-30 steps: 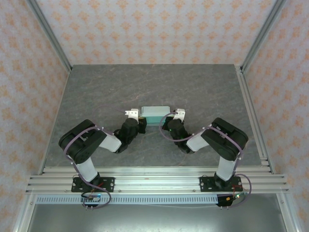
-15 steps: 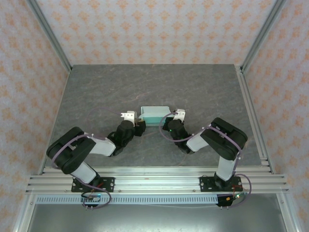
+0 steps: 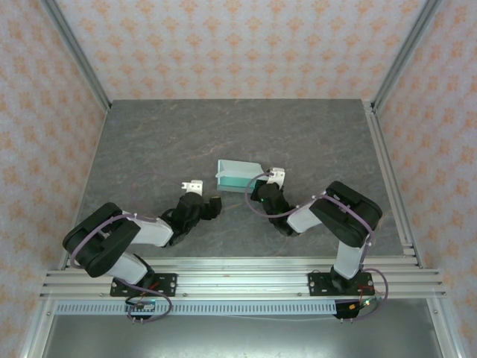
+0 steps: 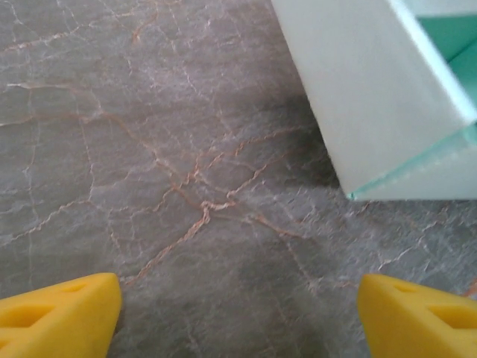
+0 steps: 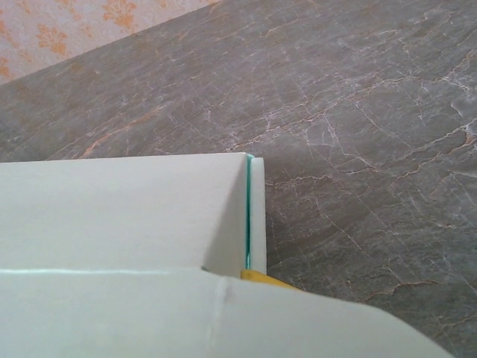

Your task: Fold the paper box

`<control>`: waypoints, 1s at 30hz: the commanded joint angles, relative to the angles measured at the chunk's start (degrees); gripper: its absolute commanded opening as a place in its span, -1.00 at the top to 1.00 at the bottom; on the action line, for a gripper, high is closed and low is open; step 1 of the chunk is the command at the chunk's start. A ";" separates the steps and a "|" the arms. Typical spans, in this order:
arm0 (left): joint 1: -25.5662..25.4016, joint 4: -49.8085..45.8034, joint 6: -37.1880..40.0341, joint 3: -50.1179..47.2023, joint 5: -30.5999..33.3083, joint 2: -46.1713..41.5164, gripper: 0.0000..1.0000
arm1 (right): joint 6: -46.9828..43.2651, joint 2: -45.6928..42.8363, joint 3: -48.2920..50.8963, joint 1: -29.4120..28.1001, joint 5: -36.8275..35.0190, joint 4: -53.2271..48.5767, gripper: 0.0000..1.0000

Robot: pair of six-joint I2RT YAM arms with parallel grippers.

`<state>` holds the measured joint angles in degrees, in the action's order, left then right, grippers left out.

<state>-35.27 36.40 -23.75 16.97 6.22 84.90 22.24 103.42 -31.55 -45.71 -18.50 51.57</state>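
Drawn back from the pale mint-green thin-card box [image 3: 237, 174], with jaws of the left gripper [image 4: 238, 309] spread wide over grey marbled tabletop [image 3: 223, 127]. Tipped mid-table, with right wall pinched in the closed right gripper [image 3: 256, 188].

My worktop [image 3: 149, 142] is a dark grey slab patterned like marble, with thin rust-brown veins running across it. Aluminium rails [image 3: 238, 282] line its near edge, and a side rail [image 3: 387, 186] runs along its right edge. The paper box [image 3: 237, 176], pale mint-green card, is at the middle of the worktop, tipped rather than flat. I cannot tell whether its lower edge touches the slab. A soft shadow [image 4: 317, 160] lies on the worktop just beside the box.
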 commanded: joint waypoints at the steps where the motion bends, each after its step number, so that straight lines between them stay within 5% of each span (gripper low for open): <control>1: -0.59 -0.48 -0.02 -0.89 0.02 -0.42 -0.71 | -1.25 1.19 -0.22 -0.84 0.19 -7.52 0.86; 6: -0.68 -4.45 -2.43 -2.27 -0.37 -9.90 -0.75 | -2.53 1.18 -1.41 -1.57 -0.39 -9.59 0.86; 15: -0.13 -37.06 -4.22 4.15 12.23 -49.25 -0.74 | -5.13 -0.05 -2.72 -1.70 -0.35 -13.02 0.86; 21: 2.35 -49.81 1.11 21.06 5.50 -39.78 -0.85 | -6.37 -1.57 -2.62 -1.75 -0.53 -15.26 0.86; 30: 2.93 -52.42 5.96 39.13 -4.63 -16.91 -0.85 | -8.50 -2.62 -4.17 -1.75 -0.18 -18.20 0.85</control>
<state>-32.62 -11.18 -20.82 52.38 5.98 63.92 15.29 100.86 -35.20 -47.00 -19.27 40.40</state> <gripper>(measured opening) 0.925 0.078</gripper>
